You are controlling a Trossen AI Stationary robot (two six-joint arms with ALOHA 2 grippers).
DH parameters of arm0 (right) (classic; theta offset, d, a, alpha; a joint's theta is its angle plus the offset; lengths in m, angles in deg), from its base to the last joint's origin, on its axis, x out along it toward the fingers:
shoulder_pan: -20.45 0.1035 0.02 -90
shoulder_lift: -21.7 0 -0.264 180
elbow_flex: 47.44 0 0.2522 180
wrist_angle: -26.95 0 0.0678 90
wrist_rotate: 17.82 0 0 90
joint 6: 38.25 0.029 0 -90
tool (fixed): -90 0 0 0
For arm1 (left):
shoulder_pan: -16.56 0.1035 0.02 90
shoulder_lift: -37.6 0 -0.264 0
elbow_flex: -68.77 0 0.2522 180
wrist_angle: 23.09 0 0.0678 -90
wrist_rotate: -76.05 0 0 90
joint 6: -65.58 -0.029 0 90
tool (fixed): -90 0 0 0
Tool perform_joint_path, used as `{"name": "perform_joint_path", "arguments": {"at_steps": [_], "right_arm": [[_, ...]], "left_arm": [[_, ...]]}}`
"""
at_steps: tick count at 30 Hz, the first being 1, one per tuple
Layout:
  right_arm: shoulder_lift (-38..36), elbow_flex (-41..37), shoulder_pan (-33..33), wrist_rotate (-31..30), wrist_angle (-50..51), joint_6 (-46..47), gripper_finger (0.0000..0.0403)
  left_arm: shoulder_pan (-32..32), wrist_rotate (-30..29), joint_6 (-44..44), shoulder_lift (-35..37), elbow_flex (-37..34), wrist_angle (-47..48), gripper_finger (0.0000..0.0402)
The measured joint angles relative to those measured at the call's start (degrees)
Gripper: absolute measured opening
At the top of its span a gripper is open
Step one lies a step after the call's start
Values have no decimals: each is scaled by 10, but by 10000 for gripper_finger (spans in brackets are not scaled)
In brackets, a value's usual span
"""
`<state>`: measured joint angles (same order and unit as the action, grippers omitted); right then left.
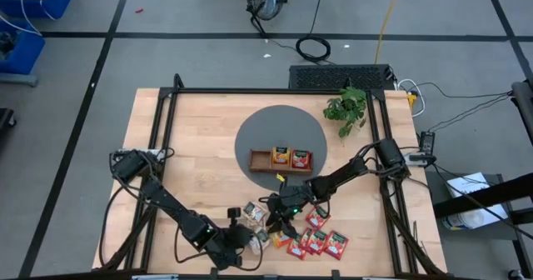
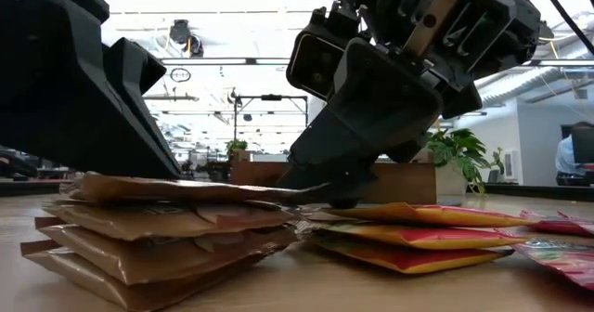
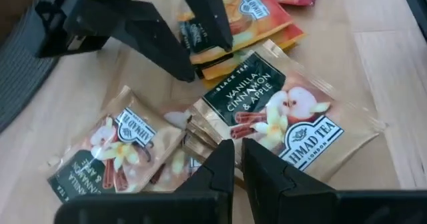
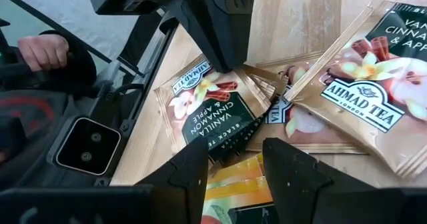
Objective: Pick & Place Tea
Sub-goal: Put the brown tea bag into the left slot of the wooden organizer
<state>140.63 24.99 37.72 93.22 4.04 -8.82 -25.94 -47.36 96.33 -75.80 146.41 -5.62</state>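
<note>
Figure. Tea sorting, with the tray (image 1: 260,161) as landmark. The tray sits on a grey mat (image 1: 266,130); 2 of its compartments hold a sachet each, 1 orange-yellow (image 1: 281,155), 1 red (image 1: 301,158). The loose tea lies on the near side of the tray: cream sachets (image 1: 254,215) toward the left arm, an orange-yellow pair (image 3: 230,27) between the groups, red sachets (image 1: 319,240) toward the right arm.

The right gripper (image 4: 233,167) hangs over the seam between the cream and orange-yellow sachets, fingers apart and holding nothing. The nearest cream sachet (image 4: 203,107) lies just ahead of its tips, flat, its dark green header pointing toward them, so its long axis runs roughly in line with the reach. The right arm appears the nearer one for the pick.

The left gripper (image 3: 237,157) hovers low over the same cream pile, fingers nearly together, clamped on nothing visible.

The cream sachets look glossy, crinkled and overlapping; separating 1 will probably be delicate.
</note>
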Motion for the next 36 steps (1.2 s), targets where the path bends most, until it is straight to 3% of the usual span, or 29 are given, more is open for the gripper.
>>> {"name": "perform_joint_path", "arguments": {"at_steps": [6, 13, 25, 36], "right_arm": [[0, 0, -9, 0, 1, -1, 130], [-1, 0, -7, 1, 10, 5, 130], [-2, 0, 9, 48, 21, 58, 130], [-2, 0, 14, 47, 52, 57, 130]], "left_arm": [[-5, -15, -49, 0, 27, -11, 37], [-7, 91, -42, 1, 64, -7, 37], [11, 114, -18, -30, 64, 12, 37], [42, 109, -26, -58, 65, -10, 37]]}}
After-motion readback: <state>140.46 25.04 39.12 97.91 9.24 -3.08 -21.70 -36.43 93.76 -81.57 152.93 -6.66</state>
